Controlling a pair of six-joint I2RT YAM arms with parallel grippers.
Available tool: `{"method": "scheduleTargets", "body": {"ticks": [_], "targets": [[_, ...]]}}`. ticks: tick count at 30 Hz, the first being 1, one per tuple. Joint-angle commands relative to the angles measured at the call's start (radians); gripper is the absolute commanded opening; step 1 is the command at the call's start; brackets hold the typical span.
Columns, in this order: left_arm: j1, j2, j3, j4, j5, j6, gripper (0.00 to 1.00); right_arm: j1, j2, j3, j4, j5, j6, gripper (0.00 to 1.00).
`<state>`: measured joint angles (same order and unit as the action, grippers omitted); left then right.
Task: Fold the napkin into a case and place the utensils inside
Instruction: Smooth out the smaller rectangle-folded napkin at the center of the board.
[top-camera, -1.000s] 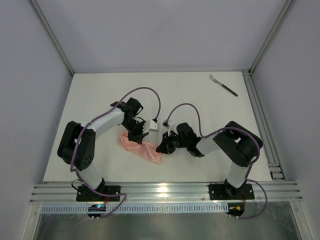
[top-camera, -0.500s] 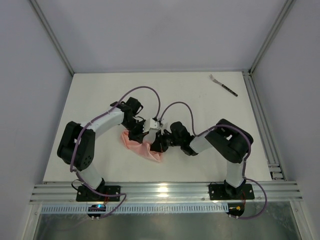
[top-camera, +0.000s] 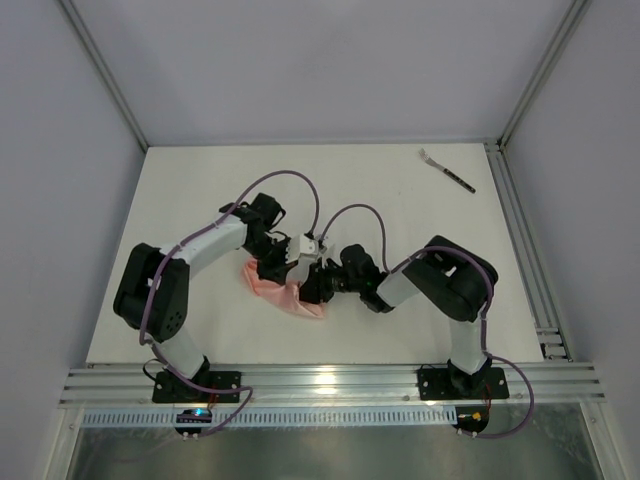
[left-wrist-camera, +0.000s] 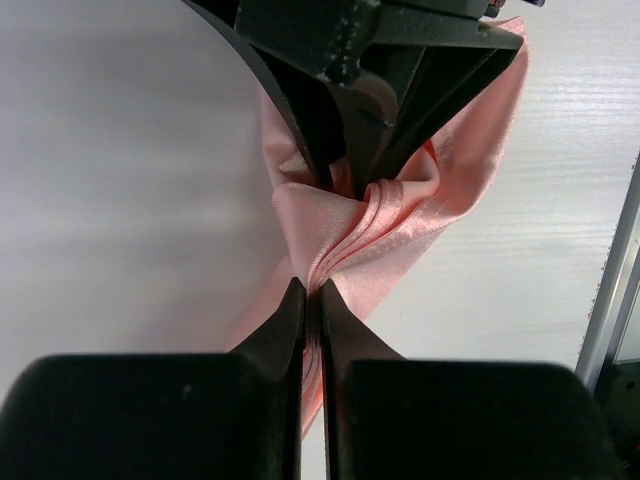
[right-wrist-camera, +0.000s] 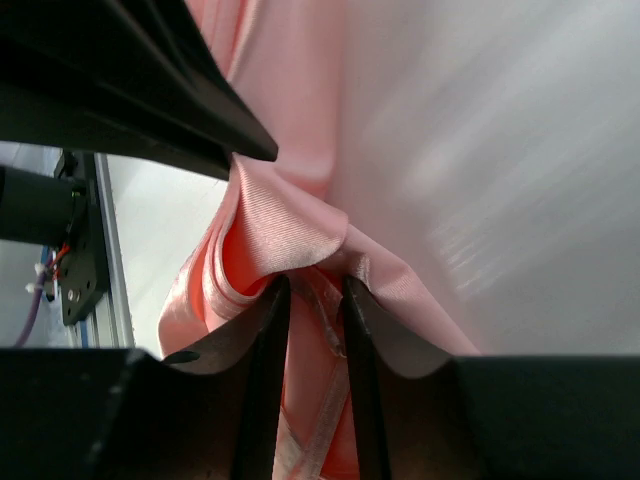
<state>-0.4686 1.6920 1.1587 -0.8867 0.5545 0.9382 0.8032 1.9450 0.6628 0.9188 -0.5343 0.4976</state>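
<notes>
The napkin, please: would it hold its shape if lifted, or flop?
Probably floppy: the napkin bunches into soft pleats where the left claw pinches it. Its sheen suggests it may slip. It looks thin, so likely light.

Table (top-camera: 200, 190): white, matte top.
Walls (top-camera: 300, 70): plain pale grey.
Frame (top-camera: 103, 70): aluminium posts.
Near rail (top-camera: 380, 381): silvery, catching glare.

The top camera looked down over the whole table (top-camera: 200, 190); both wrist cameras, very close, apparently faced each other across the napkin (left-wrist-camera: 400, 240).
</notes>
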Motion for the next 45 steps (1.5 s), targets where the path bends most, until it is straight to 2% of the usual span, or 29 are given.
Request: {"method": "scheduleTargets", "body": {"ticks": [1,2,3,4,6,8,12,13,15,22,30,35,37,38,39,40,45], "targets": [[0.01,-0.043,0.01,0.043,0.045,-0.022,0.0,0.007,-0.029,0.031,-0.171,0.155,-0.065,0.32],[0.013,-0.045,0.006,0.046,0.045,-0.022,0.0,0.005,-0.032,0.034,-0.251,0.181,-0.076,0.28],[0.015,-0.046,0.001,0.051,0.044,-0.022,0.0,0.005,-0.04,0.028,-0.276,0.221,-0.079,0.17],[0.016,-0.049,-0.007,0.052,0.048,-0.024,0.0,0.005,-0.043,0.023,-0.291,0.232,-0.082,0.14],[0.031,-0.051,-0.01,0.058,0.07,-0.032,0.0,0.007,-0.04,0.005,-0.296,0.206,-0.083,0.1],[0.053,-0.051,-0.001,0.06,0.09,-0.047,0.0,0.007,-0.034,-0.012,-0.223,0.157,-0.076,0.1],[0.064,-0.055,0.013,0.065,0.088,-0.058,0.0,0.011,-0.047,-0.052,-0.101,0.089,-0.086,0.28],[0.064,-0.055,0.013,0.061,0.079,-0.056,0.0,0.01,-0.076,-0.06,-0.091,0.1,-0.091,0.37],[0.064,-0.055,0.004,0.049,0.059,-0.03,0.0,0.005,-0.136,-0.054,-0.182,0.15,-0.123,0.42],[0.025,-0.063,-0.048,0.0,-0.002,0.06,0.0,-0.015,-0.273,0.027,-0.481,0.289,-0.252,0.48],[0.021,-0.066,-0.025,-0.004,0.001,0.056,0.0,-0.03,-0.356,0.075,-0.574,0.307,-0.335,0.52],[0.022,-0.068,-0.025,-0.008,0.004,0.05,0.0,-0.035,-0.441,-0.008,-0.483,0.191,-0.379,0.53],[0.022,-0.068,-0.022,-0.008,0.008,0.048,0.0,-0.035,-0.445,-0.067,-0.379,0.093,-0.366,0.55],[0.022,-0.068,-0.021,-0.009,0.016,0.044,0.0,-0.035,-0.437,-0.078,-0.342,0.064,-0.335,0.56],[0.022,-0.068,-0.017,-0.012,0.018,0.04,0.0,-0.033,-0.408,-0.084,-0.283,0.034,-0.321,0.65],[0.022,-0.066,-0.014,-0.012,0.018,0.039,0.0,-0.03,-0.391,-0.088,-0.258,-0.001,-0.306,0.69],[0.021,-0.064,-0.008,-0.012,0.013,0.03,0.0,-0.007,-0.296,-0.074,-0.154,-0.027,-0.261,0.7]]}}
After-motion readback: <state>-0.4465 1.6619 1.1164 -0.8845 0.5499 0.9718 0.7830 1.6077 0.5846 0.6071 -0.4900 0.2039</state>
